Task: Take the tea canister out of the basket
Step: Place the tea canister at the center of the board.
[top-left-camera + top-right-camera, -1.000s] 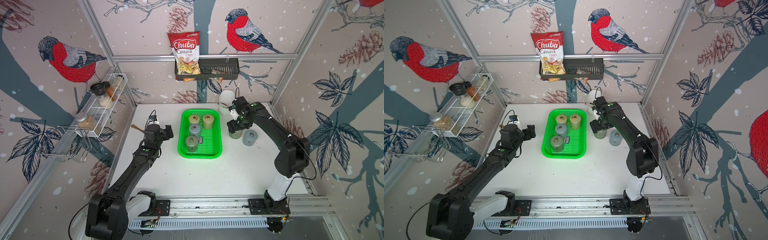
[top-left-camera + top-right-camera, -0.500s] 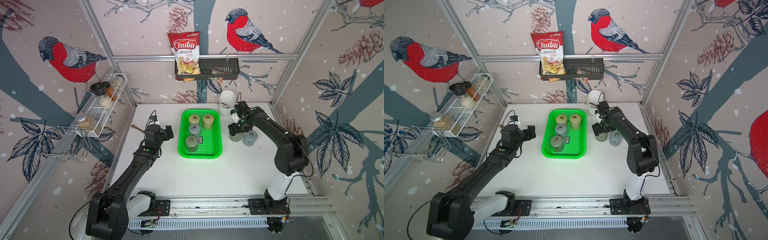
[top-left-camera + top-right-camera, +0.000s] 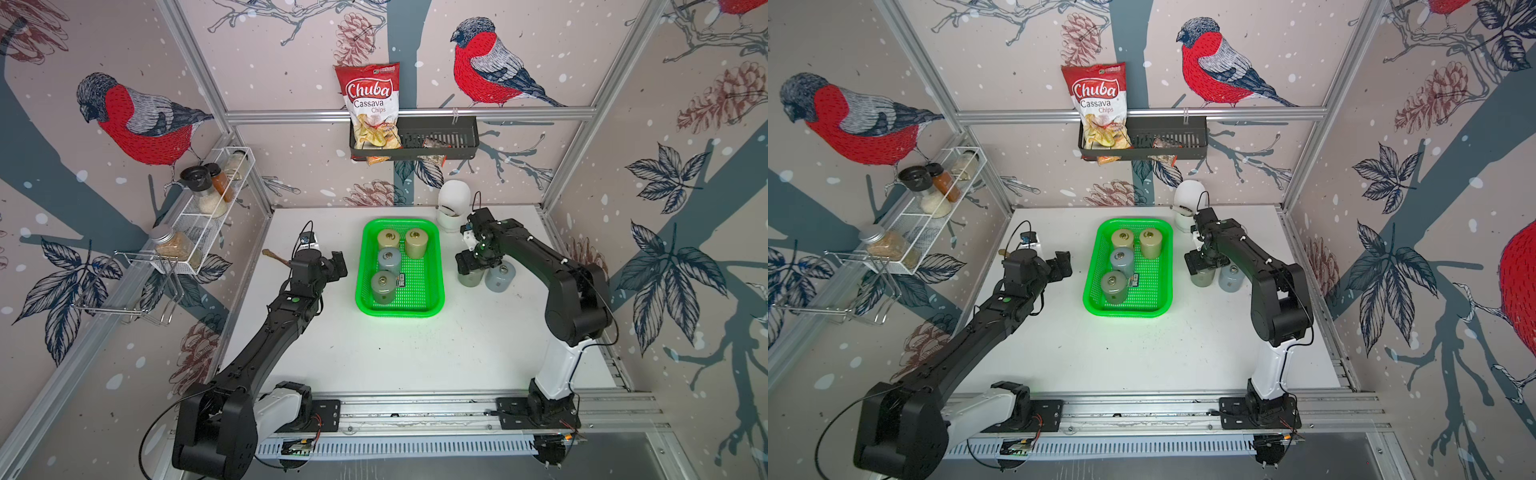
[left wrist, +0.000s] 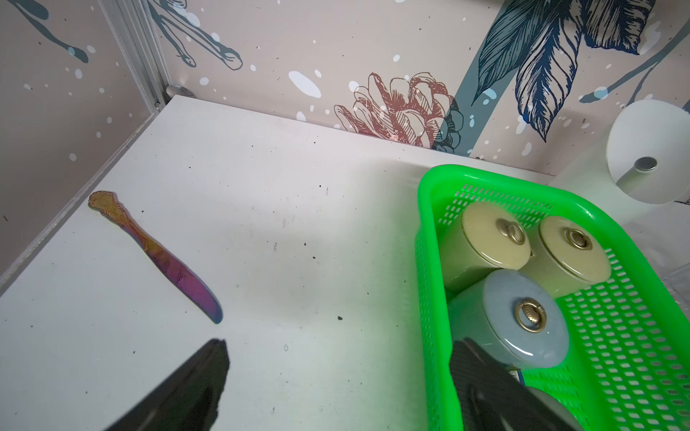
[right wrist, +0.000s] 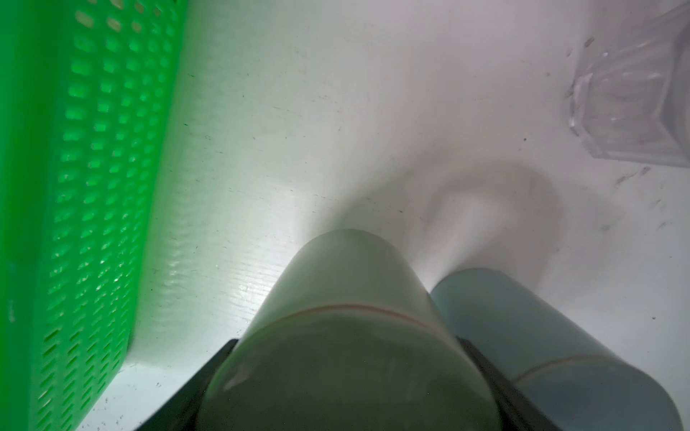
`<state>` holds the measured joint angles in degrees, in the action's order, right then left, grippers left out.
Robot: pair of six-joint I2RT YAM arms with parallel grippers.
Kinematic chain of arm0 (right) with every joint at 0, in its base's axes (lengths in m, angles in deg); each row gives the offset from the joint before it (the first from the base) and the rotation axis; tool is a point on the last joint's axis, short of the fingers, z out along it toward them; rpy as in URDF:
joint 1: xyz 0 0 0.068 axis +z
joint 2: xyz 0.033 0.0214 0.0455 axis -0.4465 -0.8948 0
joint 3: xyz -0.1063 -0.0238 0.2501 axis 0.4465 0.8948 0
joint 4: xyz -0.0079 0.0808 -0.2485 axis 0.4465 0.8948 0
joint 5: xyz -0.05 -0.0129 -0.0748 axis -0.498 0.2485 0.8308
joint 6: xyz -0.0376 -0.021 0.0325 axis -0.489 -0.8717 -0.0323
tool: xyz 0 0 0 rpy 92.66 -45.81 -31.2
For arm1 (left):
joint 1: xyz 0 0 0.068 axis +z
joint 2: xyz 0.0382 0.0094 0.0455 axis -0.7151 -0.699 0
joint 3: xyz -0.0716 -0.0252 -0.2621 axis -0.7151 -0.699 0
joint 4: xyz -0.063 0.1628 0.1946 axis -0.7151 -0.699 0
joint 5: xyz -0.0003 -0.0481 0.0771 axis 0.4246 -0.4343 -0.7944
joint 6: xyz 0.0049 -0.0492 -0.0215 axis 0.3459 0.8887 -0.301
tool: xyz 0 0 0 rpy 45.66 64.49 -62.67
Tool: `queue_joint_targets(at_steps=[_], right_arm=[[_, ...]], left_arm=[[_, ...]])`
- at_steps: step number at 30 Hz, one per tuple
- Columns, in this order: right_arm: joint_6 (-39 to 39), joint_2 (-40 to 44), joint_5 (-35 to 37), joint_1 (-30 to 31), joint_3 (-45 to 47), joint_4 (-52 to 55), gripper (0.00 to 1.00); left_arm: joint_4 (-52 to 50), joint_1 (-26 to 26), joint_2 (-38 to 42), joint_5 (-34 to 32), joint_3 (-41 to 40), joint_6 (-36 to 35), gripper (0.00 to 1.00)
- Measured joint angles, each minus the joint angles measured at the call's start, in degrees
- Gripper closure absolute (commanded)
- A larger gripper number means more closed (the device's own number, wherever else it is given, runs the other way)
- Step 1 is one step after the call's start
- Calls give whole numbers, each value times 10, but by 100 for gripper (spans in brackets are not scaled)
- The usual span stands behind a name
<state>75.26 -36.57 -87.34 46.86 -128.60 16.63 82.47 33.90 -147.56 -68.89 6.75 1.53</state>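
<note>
Bird-and-pinecone wallpaper closes in a white worktop (image 3: 415,353). The right tool (image 3: 471,266) is lowered over a grey-green tea canister (image 3: 471,280) and clamped on it. In the right wrist view its black fingers (image 5: 209,373) press the two sides of that canister (image 5: 347,317). The canister stands upright on the worktop, outside the basket (image 3: 399,312).

Just beside this tool, on the side away from the basket, stands a blue-grey canister (image 3: 500,277), also upright on the worktop. The green basket lies on the tool's other side, near but apart. It holds four more canisters:
- a beige one (image 3: 388,239)
- a second beige one (image 3: 416,243)
- a blue-grey one (image 3: 389,261)
- a grey-green one (image 3: 383,286)

The left tool (image 3: 336,266) hangs above the worktop on the far side of the basket from the right tool, with its jaws apart and nothing between them. In the left wrist view an iridescent knife (image 4: 157,257) lies flat on the worktop ahead of it.
</note>
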Motion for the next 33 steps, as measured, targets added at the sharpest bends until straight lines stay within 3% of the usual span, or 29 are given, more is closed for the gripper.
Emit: queue_joint_targets(at_steps=[21, 25, 33], right_arm=[[-6, -19, 0, -2, 25, -29, 97], [-6, -19, 0, -3, 27, -33, 85], [-16, -22, -2, -3, 27, -37, 42]], left_arm=[[0, -1, -6, 0, 0, 0, 3], [0, -1, -7, 0, 0, 0, 3], [0, -1, -7, -1, 1, -1, 3]])
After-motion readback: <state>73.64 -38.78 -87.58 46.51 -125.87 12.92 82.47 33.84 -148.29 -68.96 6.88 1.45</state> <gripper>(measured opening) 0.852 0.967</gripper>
